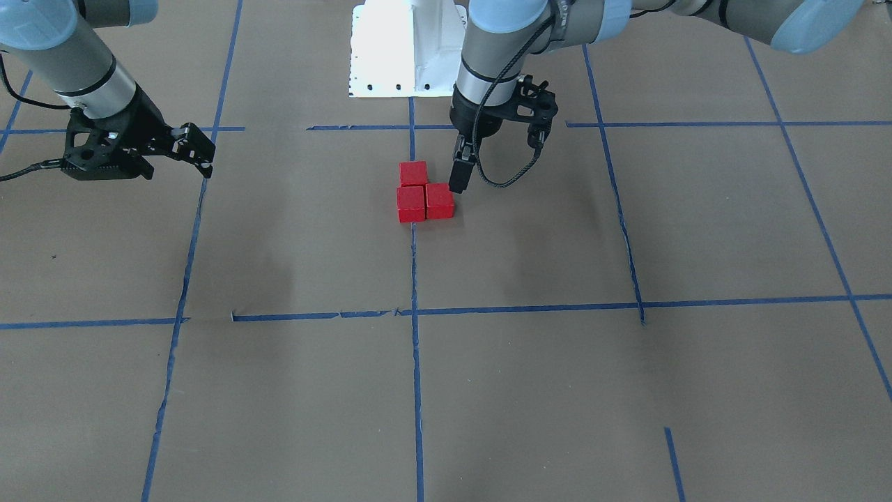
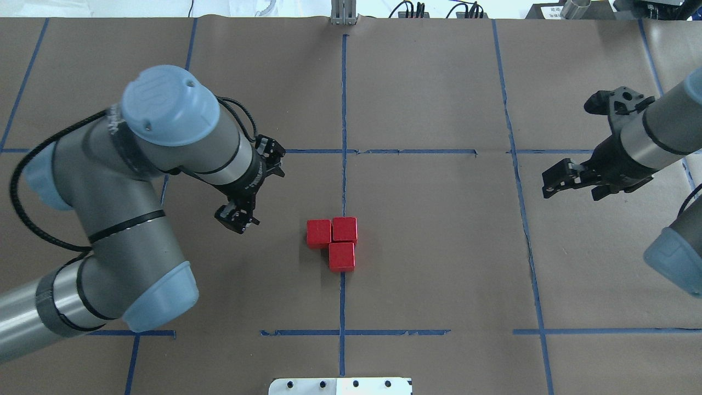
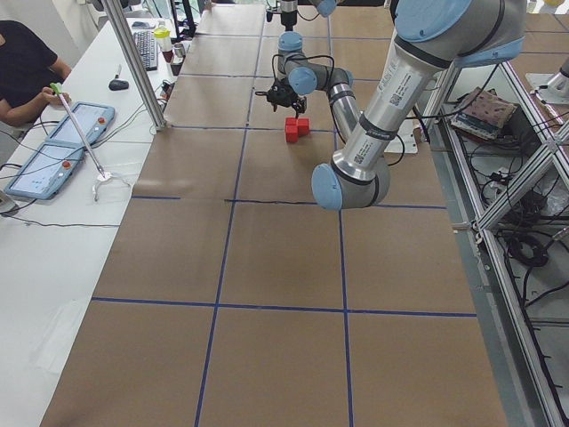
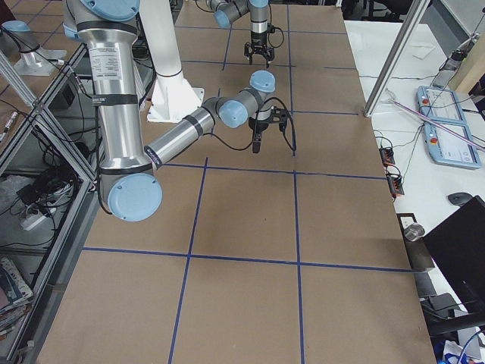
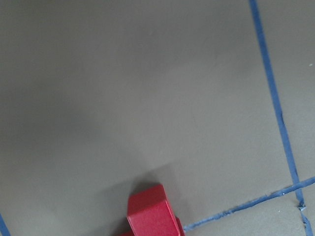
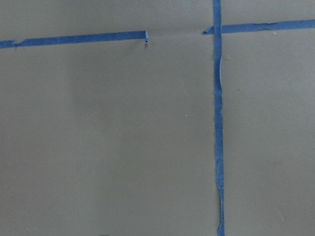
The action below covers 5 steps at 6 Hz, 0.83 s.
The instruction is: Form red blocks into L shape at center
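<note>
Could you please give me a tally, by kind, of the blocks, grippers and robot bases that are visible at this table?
Red blocks: 3
Grippers, the left gripper and the right gripper: 2
White robot base: 1
Total: 6

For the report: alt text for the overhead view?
Three red blocks touch in an L at the center, on a tape line. The left gripper hangs near their left side; the right gripper is far off right.

Brown-papered table (image 2: 439, 82), white desk (image 3: 44, 267) alongside
</note>
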{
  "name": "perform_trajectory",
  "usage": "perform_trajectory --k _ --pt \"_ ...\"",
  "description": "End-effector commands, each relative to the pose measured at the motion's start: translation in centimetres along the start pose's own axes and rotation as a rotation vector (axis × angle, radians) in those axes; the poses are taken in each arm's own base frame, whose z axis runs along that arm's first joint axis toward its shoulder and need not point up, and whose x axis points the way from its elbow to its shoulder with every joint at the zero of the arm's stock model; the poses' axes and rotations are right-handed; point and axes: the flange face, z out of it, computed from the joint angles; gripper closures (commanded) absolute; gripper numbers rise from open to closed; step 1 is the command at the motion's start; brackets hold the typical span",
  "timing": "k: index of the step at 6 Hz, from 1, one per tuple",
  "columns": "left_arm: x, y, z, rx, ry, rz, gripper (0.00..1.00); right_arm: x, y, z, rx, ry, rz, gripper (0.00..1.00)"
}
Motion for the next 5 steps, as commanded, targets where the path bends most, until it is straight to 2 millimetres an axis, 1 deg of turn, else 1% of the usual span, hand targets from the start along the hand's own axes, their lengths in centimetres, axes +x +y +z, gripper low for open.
perform_trajectory --k 1,2,3,4,5 --pt "-2.6 -6.8 -3.0 -0.023 -0.018 0.281 0.0 8.1 -0.3 -2.2 0.002 0.01 -0.046 0.0" --pt "-4.2 -11.6 -3.9 0.003 -0.033 0.44 0.0 13.1 0.1 -3.5 -0.002 0.005 -0.075 0.0" --pt "-5.7 -17.4 -4.9 -0.012 -0.064 0.572 0.0 17.9 0.4 -4.2 -0.009 -0.016 -0.079 0.0" --pt "-7.9 -24.4 -6.9 -0.014 -0.08 0.677 0.0 22.3 -0.3 -5.1 0.016 -0.008 -0.088 0.0" --pt "-10.8 -30.6 -8.6 0.013 -0.1 0.795 0.0 25.9 -0.5 -5.4 0.027 0.003 -0.109 0.0"
